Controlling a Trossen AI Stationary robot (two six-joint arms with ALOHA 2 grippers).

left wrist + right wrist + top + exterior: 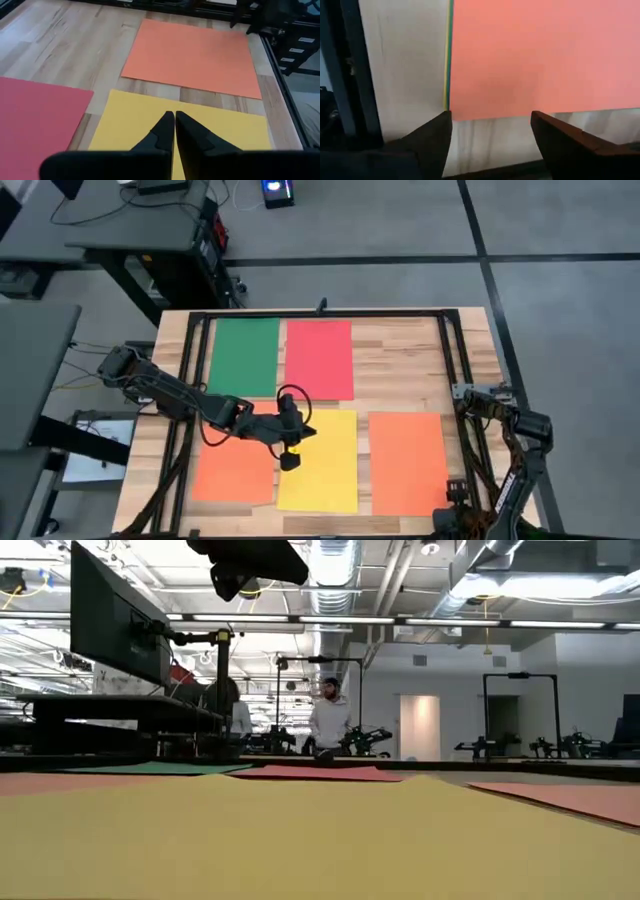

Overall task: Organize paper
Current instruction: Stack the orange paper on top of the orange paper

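In the high view, five sheets lie flat on the wooden bench (400,360): a green sheet (243,356) and a pink-red sheet (319,358) side by side in the upper middle, and along the lower part an orange sheet (234,472) at the left, a yellow sheet (322,463) in the centre and another orange sheet (408,463) at the right. The left end effector (291,458) sits over the left edge of the yellow sheet, where it borders the left orange one; whether it touches the paper is hard to make out here. The right end effector (456,492) is tucked at the lower right of the frame, by the bench's edge.

In the low view, the yellow sheet fills the foreground, with thin strips of the green and pink-red sheets behind it. A dark part of an arm (250,562) is cut off at the top edge. A person (329,723) stands in the room beyond.

In the left wrist view, the fingers are pressed together, with nothing between them, above the yellow sheet.

In the right wrist view, the fingers stand wide apart and empty, near the right orange sheet's corner.
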